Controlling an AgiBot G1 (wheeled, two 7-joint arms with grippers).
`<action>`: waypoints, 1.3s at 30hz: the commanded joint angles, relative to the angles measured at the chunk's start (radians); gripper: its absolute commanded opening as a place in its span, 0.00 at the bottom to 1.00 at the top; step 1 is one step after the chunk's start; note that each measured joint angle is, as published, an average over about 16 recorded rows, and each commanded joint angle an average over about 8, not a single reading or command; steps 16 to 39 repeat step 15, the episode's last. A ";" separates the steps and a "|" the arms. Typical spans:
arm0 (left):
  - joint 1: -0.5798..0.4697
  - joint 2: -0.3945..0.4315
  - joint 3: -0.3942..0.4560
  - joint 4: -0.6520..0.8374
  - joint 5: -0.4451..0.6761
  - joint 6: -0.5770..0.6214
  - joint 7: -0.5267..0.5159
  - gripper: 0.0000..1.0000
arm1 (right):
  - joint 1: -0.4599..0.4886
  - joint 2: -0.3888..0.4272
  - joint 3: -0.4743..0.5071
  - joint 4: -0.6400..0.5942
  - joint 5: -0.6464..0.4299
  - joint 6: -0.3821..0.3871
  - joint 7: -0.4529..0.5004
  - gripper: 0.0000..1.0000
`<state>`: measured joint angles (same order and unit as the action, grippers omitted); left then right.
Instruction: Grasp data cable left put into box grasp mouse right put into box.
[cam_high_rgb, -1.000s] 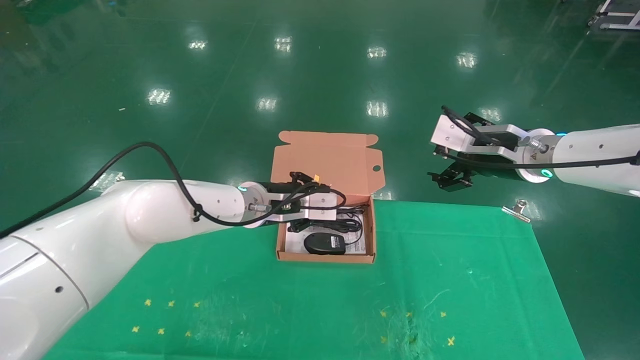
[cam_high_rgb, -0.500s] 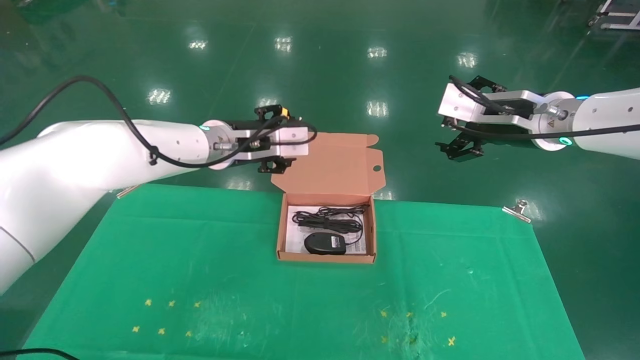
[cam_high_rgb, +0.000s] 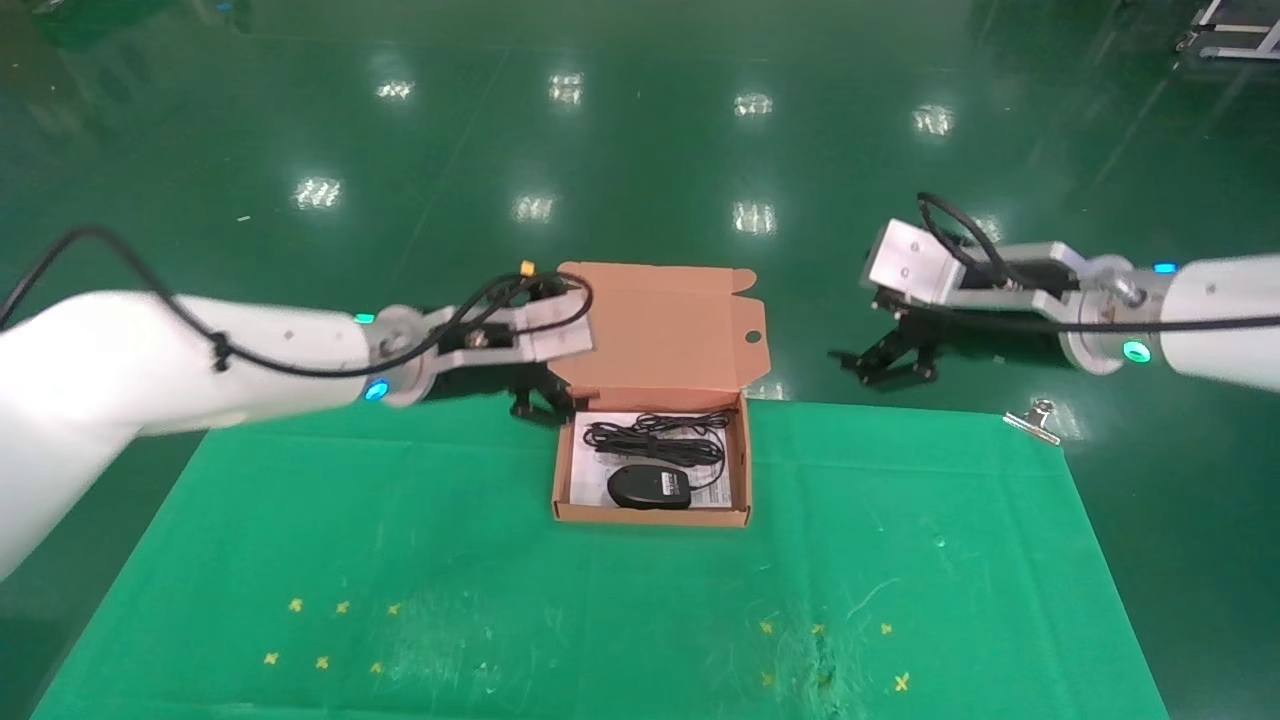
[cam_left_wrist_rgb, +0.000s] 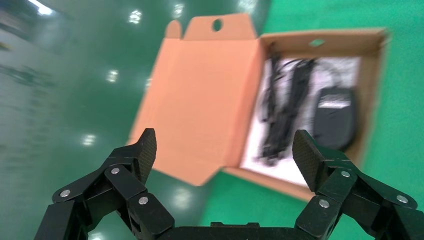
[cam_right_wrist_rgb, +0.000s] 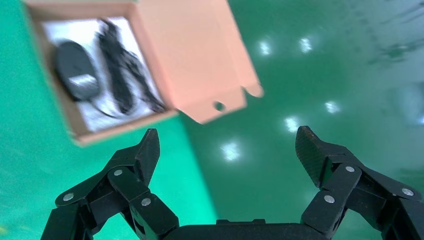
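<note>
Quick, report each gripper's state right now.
Left gripper: open, holding nothing, beside the box.
Right gripper: open, holding nothing, off the table's far right.

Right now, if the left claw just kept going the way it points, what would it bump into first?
Probably the box's open lid: the left gripper, jaws open, points straight at it. Depth is unclear.

The head camera looks forward and down from above onto the green cloth (cam_high_rgb: 620, 600), with the box (cam_high_rgb: 650, 515) at centre. The left wrist camera looks out past its own spread fingers (cam_left_wrist_rgb: 310, 160) at the box (cam_left_wrist_rgb: 200, 95) from close by. The right wrist camera sees the same box (cam_right_wrist_rgb: 200, 65) from the opposite side, farther off.
</note>
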<state>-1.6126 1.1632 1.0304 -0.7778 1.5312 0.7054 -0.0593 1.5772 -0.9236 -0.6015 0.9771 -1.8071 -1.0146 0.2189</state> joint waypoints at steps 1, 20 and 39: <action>0.023 -0.023 -0.032 -0.021 -0.034 0.033 -0.005 1.00 | -0.021 0.013 0.014 0.013 0.045 -0.020 -0.001 1.00; 0.162 -0.167 -0.227 -0.153 -0.242 0.239 -0.039 1.00 | -0.152 0.094 0.097 0.093 0.325 -0.145 -0.009 1.00; 0.162 -0.167 -0.227 -0.153 -0.242 0.239 -0.039 1.00 | -0.152 0.094 0.097 0.093 0.325 -0.145 -0.009 1.00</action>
